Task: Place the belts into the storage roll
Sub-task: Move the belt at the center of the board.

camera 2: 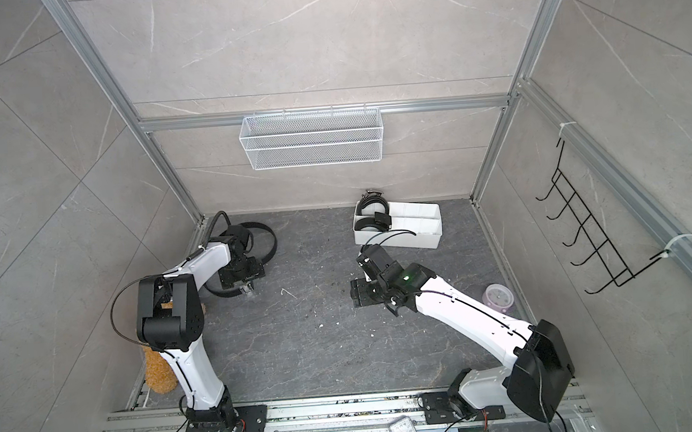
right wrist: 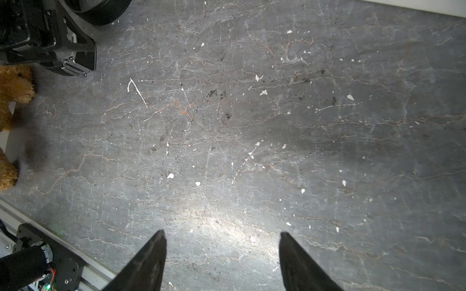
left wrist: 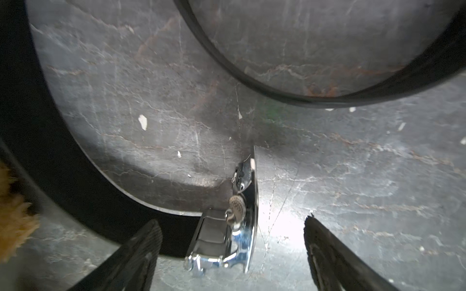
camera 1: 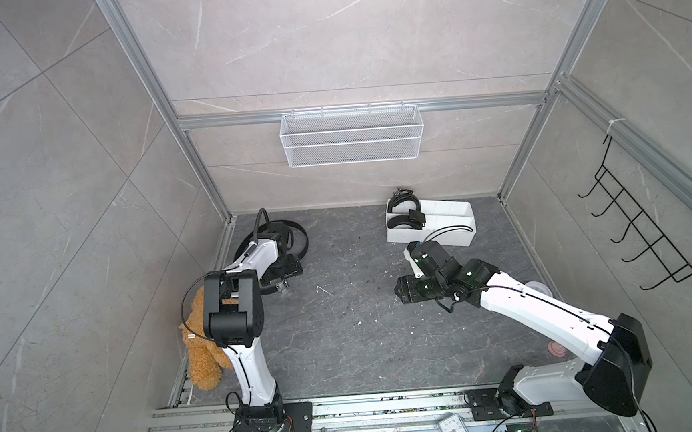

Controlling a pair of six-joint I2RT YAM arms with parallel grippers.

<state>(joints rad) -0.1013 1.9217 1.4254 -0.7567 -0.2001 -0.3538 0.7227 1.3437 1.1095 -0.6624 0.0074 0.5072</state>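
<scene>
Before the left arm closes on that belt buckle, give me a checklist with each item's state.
1. Left gripper open: ok.
2. Buckle lies between its fingers: ok.
3. Belt strap free of the plush toy: cannot tell.
4. Storage roll has an empty compartment: ok.
5. Right gripper open, holding nothing: ok.
6. All belts stored: not ok, this one is outside.

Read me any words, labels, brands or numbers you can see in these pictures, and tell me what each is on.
No text can be read in any view.
The clock at the near edge: dial marks too small to read.
The belt buckle in the left wrist view: bare metal, no brand visible.
</scene>
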